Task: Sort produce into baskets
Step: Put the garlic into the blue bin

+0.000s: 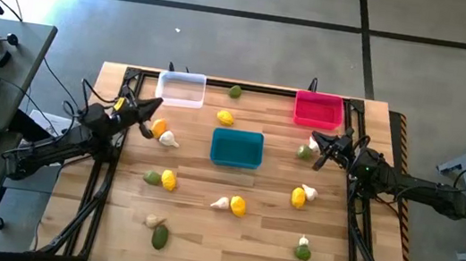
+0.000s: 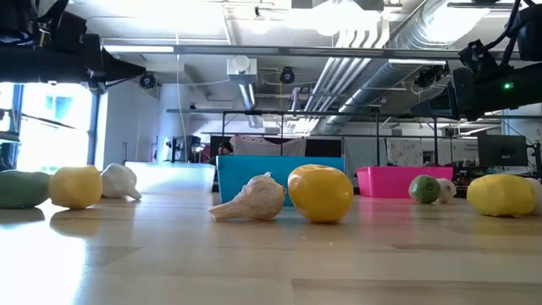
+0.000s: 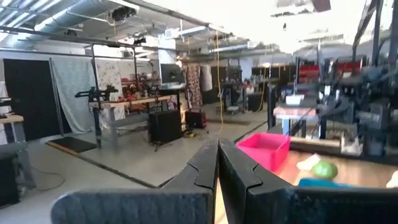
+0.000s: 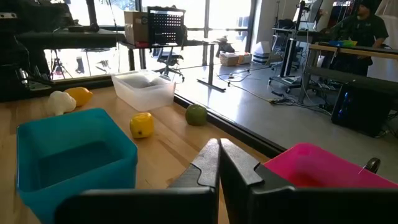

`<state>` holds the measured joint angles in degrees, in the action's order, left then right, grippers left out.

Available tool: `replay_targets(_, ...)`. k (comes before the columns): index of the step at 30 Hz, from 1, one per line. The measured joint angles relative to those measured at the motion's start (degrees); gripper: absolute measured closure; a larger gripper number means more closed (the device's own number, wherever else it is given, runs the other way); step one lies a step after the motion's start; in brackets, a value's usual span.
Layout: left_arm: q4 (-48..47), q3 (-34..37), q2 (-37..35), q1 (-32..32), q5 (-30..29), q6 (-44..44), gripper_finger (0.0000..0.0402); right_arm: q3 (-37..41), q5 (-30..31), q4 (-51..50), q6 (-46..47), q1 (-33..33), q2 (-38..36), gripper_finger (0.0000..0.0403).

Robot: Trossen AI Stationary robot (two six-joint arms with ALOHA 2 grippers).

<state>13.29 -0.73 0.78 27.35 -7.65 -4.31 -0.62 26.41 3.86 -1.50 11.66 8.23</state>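
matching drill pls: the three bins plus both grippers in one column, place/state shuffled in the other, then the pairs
1 white bin
2 teal bin
3 pink bin
4 left gripper and right gripper

A mid-table, empty
B far edge, on the right arm's side
C shut, holding nothing
D far edge, on the left arm's side

Pairs: 1-D, 2-A, 3-B, 4-C
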Motion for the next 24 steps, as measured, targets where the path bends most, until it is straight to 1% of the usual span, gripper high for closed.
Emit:
replay_targets(3,3.73,0.0,1.71,0.0,3.29,4.88,0.0402,0.0,-0.01,0.01,-0.01,-0.01,0.0,0.0402)
replay_targets(4,4.72,0.0,2.57,0.0,5.78,5.43,0.0401,0.02,-0.01,0.02,-0.01,-0.02,0.0,0.0402)
replay_targets(7,6.38,-0.15,6.41,-0.02,15.97,6.94,0.0401,0.02,0.0,0.02,0.0,0.0,0.0,0.0402)
replay_targets(10,6.22,-1.09,12.22,-0.26,22.19,10.74,0.0402,0.0,0.0,0.02,-0.02,-0.02,0.0,0.0402)
replay_targets(12,6.16,-2.11,16.18,-1.26,25.05,11.59,0.0402,0.02,0.0,0.02,0.0,-0.02,0.0,0.0402)
replay_targets(14,6.32,-3.38,20.32,-2.82,26.88,11.48,0.0402,0.02,-0.01,0.02,-0.01,-0.02,0.0,0.0402)
replay_targets(19,6.06,-7.24,30.21,-8.19,28.84,7.96,0.0402,0.0,-0.02,0.0,-0.02,0.0,0.0,0.0402)
replay_targets(22,5.87,-9.79,35.99,-11.69,29.01,5.31,0.0402,0.02,-0.01,0.01,-0.02,-0.01,0.0,0.0402)
replay_targets(24,5.38,-11.52,40.09,-14.03,29.01,5.11,0.0402,0.01,-0.02,0.01,-0.02,-0.01,0.0,0.0402)
